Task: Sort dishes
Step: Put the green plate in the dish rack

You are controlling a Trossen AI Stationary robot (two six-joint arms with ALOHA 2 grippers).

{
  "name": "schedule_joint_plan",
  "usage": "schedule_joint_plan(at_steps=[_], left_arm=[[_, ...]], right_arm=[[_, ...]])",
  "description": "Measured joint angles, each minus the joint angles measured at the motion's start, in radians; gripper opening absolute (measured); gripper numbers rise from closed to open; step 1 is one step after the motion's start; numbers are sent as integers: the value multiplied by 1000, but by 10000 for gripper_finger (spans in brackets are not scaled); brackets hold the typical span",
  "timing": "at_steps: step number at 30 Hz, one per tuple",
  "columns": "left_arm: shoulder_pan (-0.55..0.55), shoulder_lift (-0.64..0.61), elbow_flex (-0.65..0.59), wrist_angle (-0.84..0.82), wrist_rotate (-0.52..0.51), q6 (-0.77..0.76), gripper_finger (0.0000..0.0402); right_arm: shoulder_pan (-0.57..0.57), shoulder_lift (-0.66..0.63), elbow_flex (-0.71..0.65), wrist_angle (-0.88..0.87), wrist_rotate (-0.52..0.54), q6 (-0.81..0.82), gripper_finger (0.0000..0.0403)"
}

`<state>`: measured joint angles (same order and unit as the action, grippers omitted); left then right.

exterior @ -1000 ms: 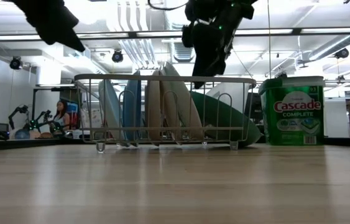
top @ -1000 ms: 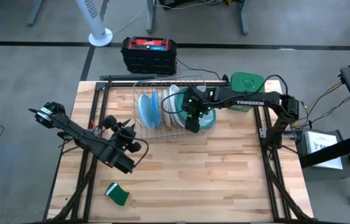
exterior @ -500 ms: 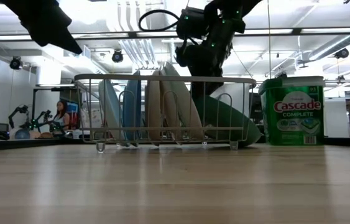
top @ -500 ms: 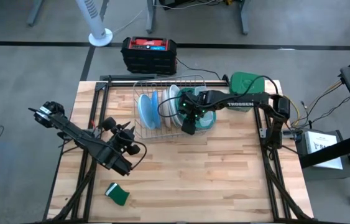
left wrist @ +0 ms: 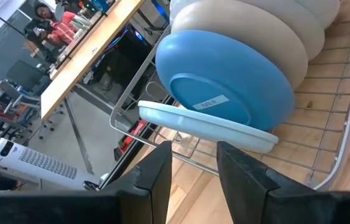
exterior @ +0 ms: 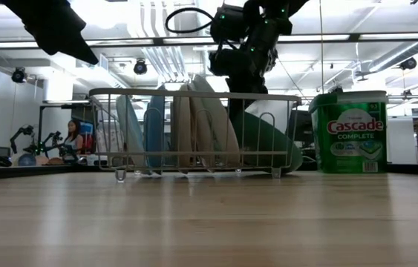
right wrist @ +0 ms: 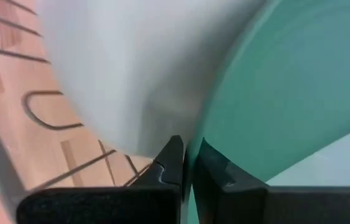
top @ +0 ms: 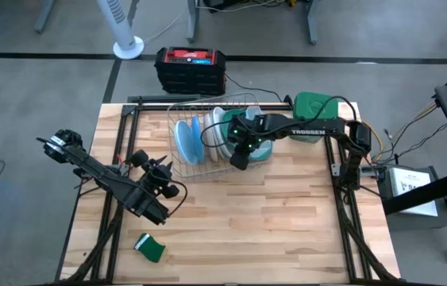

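Note:
A wire dish rack [top: 207,107] at the table's far middle holds the dishes on edge: light blue plates [top: 187,139], cream plates [top: 217,131] and a large teal-green plate at its right end. In the low view the teal plate [exterior: 268,144] leans inside the rack's right end. My right gripper [right wrist: 187,163] reaches down into the rack and is shut on that plate. My left gripper [left wrist: 193,158] hovers open over the table's left part, facing the blue plates [left wrist: 230,87], with nothing between its fingers. My right gripper pinches the teal plate's rim [right wrist: 189,146] between its two fingers, one finger [right wrist: 170,163] on the front, the other on the back. The fingers come slanting down from above. The plate stays leaning in the rack, its lower part [exterior: 286,159] down among the wires.
A clear container with a green lid [top: 314,103] and a Cascade label [exterior: 350,133] stands right of the rack. A green sponge [top: 152,249] lies at the near left. A black and red box [top: 191,67] sits on the floor beyond the far edge. Bare wood [top: 279,222] spans the near half.
My right gripper has sunk into the rack's right end and gone a little toward the table's left, down onto the teal plate's rim. The plates stand as before.

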<state>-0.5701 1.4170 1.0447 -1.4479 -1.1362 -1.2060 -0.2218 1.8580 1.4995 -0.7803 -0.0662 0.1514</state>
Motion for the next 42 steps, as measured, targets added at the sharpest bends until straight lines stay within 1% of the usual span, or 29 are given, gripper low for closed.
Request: schedule_joint_plan(at_steps=[7, 17, 23, 28, 33, 38, 42], left_arm=[[-13, 0, 0, 0, 0, -9, 116], [-49, 1, 0, 1, -2, -36, 116], [-72, 1, 0, 1, -6, -52, 116], [-97, 1, 0, 0, -31, -71, 116], [-116, 0, -2, 1, -33, -89, 116], [-124, 0, -8, 15, -33, -95, 116], [-124, 0, -10, 22, -34, -95, 116]], right_arm=[[1, -52, 6, 10, -9, 98, 1], [17, -100, 6, 12, 57, 226, 1], [17, -162, 6, 11, 58, 290, 0], [13, -226, 2, 8, 79, 315, 0], [9, -278, -14, 72, 101, 316, 0], [7, -292, -56, 104, 111, 326, 0], [8, -292, -89, 141, 95, 340, 0]])
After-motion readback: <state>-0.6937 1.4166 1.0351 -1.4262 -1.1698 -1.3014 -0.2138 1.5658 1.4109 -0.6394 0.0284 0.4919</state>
